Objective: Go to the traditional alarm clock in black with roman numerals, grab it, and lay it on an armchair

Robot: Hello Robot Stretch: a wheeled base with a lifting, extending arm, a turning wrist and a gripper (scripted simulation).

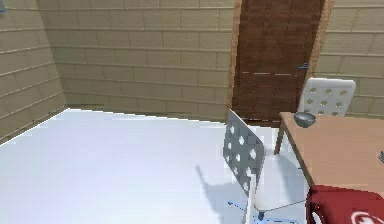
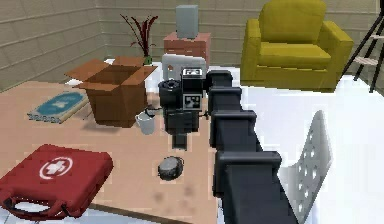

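A small dark round thing with a greyish face (image 2: 172, 167) lies on the wooden table (image 2: 120, 150), just left of the arm; its numerals cannot be made out. My gripper (image 2: 179, 132) hangs over the table a little beyond it, below the two white marker squares (image 2: 193, 85). A small dark-and-white object (image 2: 145, 122) stands on the table close to the fingers, so I cannot tell whether the gripper holds anything. A yellow armchair (image 2: 295, 45) stands against the far wall at the arm side view's upper right.
On the table are an open cardboard box (image 2: 115, 85), a pale blue flat item (image 2: 55, 105), a red case (image 2: 55, 175) and a bowl (image 1: 305, 119). White perforated chairs (image 1: 245, 155) (image 2: 310, 160) flank it. A wooden door (image 1: 280, 55) lies ahead. A plant (image 2: 140, 35) and a small cabinet (image 2: 187, 42) stand beyond.
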